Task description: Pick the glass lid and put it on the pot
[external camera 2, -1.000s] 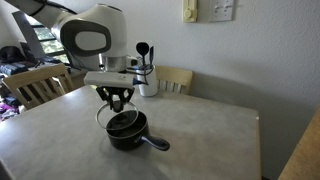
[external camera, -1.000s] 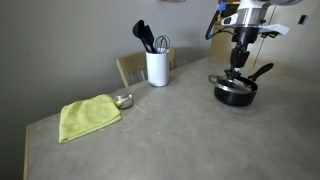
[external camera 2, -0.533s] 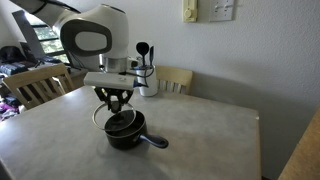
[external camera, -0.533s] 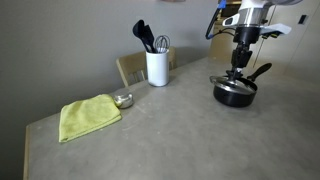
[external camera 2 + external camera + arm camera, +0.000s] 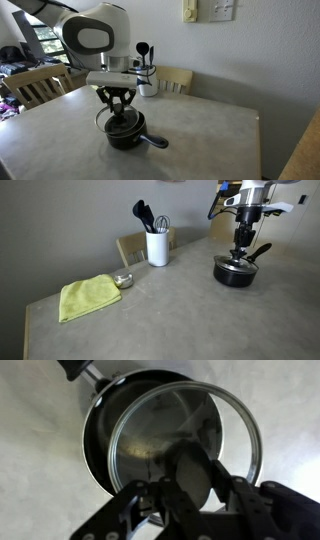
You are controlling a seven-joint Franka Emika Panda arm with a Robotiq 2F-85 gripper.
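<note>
The pot (image 5: pixel 236 273) (image 5: pixel 127 134) is a small black saucepan on the table, and its long handle (image 5: pixel 155 143) sticks out to one side. My gripper (image 5: pixel 192 482) is shut on the black knob (image 5: pixel 190 472) of the glass lid (image 5: pixel 160 420). The lid hangs just above the pot's mouth. In the wrist view its metal rim overlaps most of the pot (image 5: pixel 92 445) but sits off to the right of it. In both exterior views the gripper (image 5: pixel 238 248) (image 5: pixel 118 104) stands directly over the pot.
A white utensil holder (image 5: pixel 157 246) with black tools stands at the table's back. Toward the near end lie a small metal bowl (image 5: pixel 123 280) and a yellow-green cloth (image 5: pixel 88 296). Wooden chairs (image 5: pixel 40 85) stand round the table, and a wall is close behind.
The gripper, still shut on the lid's knob, has shifted only slightly over the pot. Nothing else has moved.
</note>
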